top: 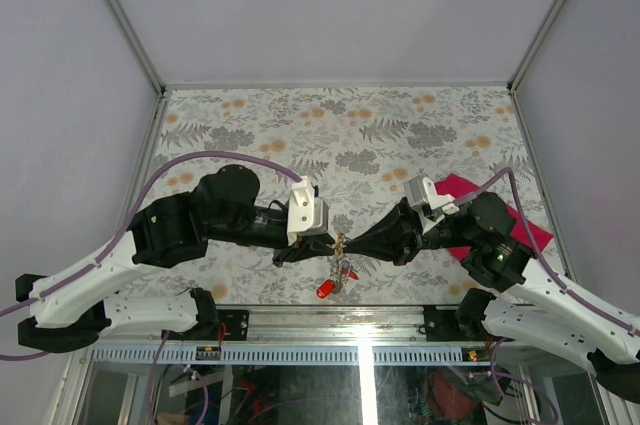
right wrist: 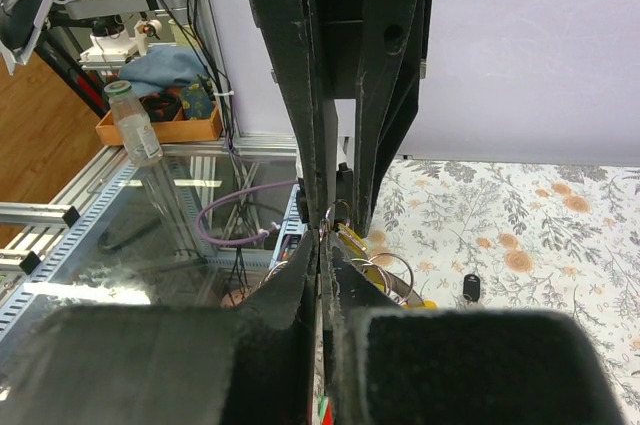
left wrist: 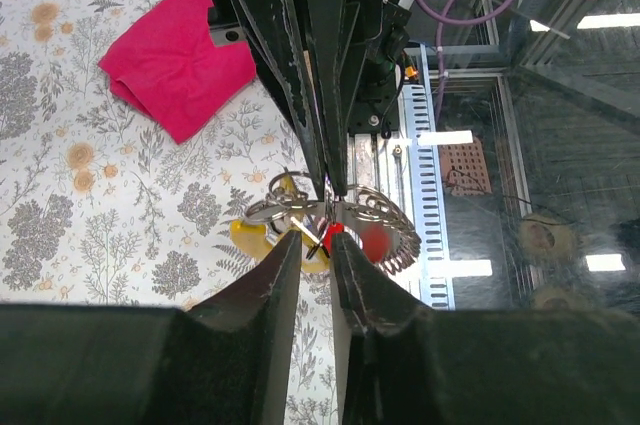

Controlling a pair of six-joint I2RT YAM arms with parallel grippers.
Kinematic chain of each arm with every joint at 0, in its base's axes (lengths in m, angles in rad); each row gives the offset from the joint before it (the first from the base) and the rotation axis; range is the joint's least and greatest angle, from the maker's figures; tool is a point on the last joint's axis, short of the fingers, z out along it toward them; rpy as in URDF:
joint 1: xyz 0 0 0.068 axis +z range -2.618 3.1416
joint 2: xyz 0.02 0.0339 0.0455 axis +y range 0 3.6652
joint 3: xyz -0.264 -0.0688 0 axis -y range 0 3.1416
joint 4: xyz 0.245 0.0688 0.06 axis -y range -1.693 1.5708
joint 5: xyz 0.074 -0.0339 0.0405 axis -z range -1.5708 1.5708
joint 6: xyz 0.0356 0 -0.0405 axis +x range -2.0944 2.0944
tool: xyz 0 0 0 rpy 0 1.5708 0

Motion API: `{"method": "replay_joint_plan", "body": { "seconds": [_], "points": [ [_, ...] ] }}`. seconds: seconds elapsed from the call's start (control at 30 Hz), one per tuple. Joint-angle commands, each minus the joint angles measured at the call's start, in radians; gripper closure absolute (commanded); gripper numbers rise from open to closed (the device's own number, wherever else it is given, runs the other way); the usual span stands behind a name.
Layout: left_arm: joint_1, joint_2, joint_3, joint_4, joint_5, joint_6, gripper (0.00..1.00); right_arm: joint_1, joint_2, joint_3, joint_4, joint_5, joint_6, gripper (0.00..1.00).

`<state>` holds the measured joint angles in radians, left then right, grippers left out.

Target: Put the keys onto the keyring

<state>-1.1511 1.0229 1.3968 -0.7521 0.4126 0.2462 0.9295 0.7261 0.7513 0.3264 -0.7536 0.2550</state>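
My two grippers meet tip to tip above the table's near edge. The keyring point(top: 340, 243) is a bunch of thin silvery loops between them. It also shows in the left wrist view point(left wrist: 281, 207) and the right wrist view point(right wrist: 392, 268). Keys with yellow heads point(left wrist: 249, 236) and a red head point(top: 325, 289) hang from it. My right gripper point(top: 352, 244) is shut on the keyring. My left gripper point(top: 328, 244) has its jaws narrowly apart, with a red key head point(left wrist: 333, 234) and a silvery blade between the tips. A black key point(right wrist: 471, 287) lies on the table.
A magenta cloth point(top: 520, 217) lies on the flowered table under my right arm; it also shows in the left wrist view point(left wrist: 180, 65). The metal rail point(top: 330, 317) of the table's near edge runs just below the hanging keys.
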Motion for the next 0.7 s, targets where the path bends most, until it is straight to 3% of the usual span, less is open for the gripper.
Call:
{"method": "replay_joint_plan", "body": {
  "seconds": [0.0, 0.23, 0.67],
  "points": [
    [-0.005, -0.001, 0.042, 0.003, 0.019, 0.018, 0.83, 0.005, -0.025, 0.059, 0.077, -0.002, 0.001, 1.0],
    [-0.006, -0.002, 0.047, -0.001, 0.019, 0.017, 1.0, 0.006, -0.03, 0.057, 0.072, 0.011, 0.001, 1.0],
    [-0.006, -0.04, -0.045, 0.143, -0.041, -0.05, 1.0, 0.006, -0.045, -0.038, 0.338, 0.17, 0.099, 1.0]
  ]
}}
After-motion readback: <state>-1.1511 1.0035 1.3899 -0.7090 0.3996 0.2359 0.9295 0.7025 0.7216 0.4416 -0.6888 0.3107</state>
